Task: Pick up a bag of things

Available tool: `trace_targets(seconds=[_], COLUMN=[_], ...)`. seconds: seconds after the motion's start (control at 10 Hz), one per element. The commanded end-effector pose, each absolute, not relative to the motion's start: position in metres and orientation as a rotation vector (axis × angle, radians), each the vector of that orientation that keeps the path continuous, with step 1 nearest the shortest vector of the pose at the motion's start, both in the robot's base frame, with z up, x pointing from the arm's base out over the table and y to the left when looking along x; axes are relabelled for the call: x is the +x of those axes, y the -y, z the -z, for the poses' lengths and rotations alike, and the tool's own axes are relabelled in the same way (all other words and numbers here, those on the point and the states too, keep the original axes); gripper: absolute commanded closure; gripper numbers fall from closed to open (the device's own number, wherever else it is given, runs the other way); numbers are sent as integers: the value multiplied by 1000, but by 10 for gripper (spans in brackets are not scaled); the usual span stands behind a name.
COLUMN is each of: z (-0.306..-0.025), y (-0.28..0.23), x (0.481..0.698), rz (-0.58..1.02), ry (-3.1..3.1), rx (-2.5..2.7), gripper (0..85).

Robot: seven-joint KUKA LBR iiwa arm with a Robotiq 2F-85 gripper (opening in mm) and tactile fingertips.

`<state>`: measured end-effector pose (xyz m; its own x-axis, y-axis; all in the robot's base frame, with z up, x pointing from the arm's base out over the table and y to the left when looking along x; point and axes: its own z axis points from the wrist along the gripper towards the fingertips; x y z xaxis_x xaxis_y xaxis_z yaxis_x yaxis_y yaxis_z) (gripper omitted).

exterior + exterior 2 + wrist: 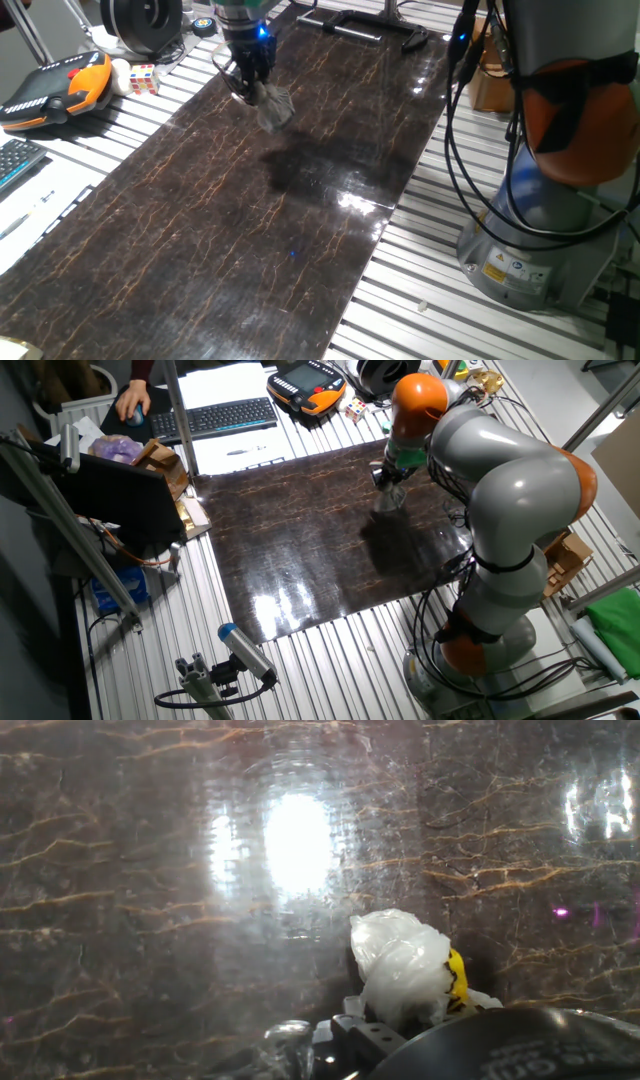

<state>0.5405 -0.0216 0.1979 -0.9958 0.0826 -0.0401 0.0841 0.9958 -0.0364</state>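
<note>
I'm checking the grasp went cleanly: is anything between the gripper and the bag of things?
No. The gripper is already shut on the bag of things, which hangs off the dark marbled mat. Nothing visible sits between them.

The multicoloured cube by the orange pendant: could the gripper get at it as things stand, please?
Probably not yet: the gripper is shut on the bag of things, so its fingers are occupied, though nothing stands between it and the multicoloured cube.
</note>
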Motion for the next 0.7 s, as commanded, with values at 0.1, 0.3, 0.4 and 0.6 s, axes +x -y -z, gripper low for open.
trace_targets(seconds=[0.1, 0.3, 0.4, 0.6], z=[-199, -200, -200, -204], y=[21, 21, 22, 22], x=[538, 538, 538, 534], rz=[62, 70, 70, 63], ry=[-3098, -3104, -3106, -3107], rx=[119, 89, 89, 101], gripper=[843, 843, 843, 843])
